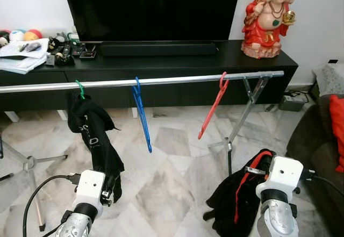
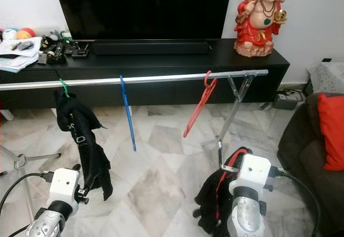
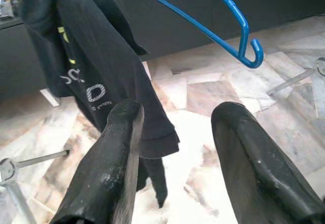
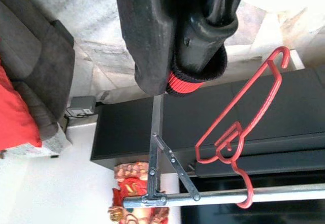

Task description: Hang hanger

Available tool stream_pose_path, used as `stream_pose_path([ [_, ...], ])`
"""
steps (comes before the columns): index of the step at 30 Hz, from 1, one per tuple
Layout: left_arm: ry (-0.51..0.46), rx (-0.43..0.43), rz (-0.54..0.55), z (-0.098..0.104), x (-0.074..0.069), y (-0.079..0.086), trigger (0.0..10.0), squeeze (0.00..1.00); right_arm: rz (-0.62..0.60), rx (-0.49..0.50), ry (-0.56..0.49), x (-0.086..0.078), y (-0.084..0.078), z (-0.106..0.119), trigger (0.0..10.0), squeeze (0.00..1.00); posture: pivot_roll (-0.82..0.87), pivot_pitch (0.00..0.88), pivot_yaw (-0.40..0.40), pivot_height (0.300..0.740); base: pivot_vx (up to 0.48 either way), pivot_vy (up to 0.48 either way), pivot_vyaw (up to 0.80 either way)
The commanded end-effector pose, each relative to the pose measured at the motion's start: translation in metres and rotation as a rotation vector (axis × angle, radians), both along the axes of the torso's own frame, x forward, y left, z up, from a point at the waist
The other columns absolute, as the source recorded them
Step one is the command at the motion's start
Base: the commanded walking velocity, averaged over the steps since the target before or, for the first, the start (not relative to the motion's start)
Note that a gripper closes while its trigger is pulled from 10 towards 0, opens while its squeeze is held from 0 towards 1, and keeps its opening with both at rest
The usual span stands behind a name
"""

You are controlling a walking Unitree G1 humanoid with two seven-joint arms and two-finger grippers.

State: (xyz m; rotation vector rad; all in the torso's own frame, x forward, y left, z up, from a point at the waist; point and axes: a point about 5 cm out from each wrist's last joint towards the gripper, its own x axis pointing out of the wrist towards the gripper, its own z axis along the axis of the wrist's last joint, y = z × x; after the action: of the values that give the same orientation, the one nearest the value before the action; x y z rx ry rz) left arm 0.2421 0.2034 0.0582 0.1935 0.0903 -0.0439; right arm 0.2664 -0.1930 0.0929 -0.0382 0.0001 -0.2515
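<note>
Right wrist view: right gripper (image 4: 195, 56) was seen clamped on black/red garment (image 1: 239, 196); left gripper (image 3: 177, 158) open, empty. Rail (image 1: 161, 80) free mid-span; hook to be seated fully.

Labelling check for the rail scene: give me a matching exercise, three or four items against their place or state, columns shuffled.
Items:
1. green hanger
2. blue hanger
3. red hanger
4. right gripper

States:
A. hangs bare, mid rail
B. shut on a black-and-red garment
C. carries a black garment
D. hangs bare near the rail's right end

Pairs: 1-C, 2-A, 3-D, 4-B
</note>
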Motion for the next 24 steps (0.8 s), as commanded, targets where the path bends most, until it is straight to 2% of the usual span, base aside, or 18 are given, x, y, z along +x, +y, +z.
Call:
stream_pose_path([
  [1,-0.001,-0.007,0.015,0.0016,0.0,0.0026,10.0,0.0,0.048,0.009,-0.021,0.0052,0.0059,0.0045,10.0,0.0,0.1,0.047,-0.008,0.74,0.0,-0.304,0.0],
  [15,0.018,0.007,0.029,-0.0002,-0.0008,0.0098,10.0,0.0,0.112,0.006,-0.034,0.0107,0.0097,0.0076,10.0,0.0,0.09,0.007,-0.005,0.74,0.0,-0.021,0.0],
  [24,0.007,-0.018,0.025,0.0041,0.0086,0.003,10.0,0.0,0.145,-0.002,-0.016,0.01,0.0137,0.0034,10.0,0.0,0.09,0.0,-0.001,0.74,0.0,0.0,0.0],
])
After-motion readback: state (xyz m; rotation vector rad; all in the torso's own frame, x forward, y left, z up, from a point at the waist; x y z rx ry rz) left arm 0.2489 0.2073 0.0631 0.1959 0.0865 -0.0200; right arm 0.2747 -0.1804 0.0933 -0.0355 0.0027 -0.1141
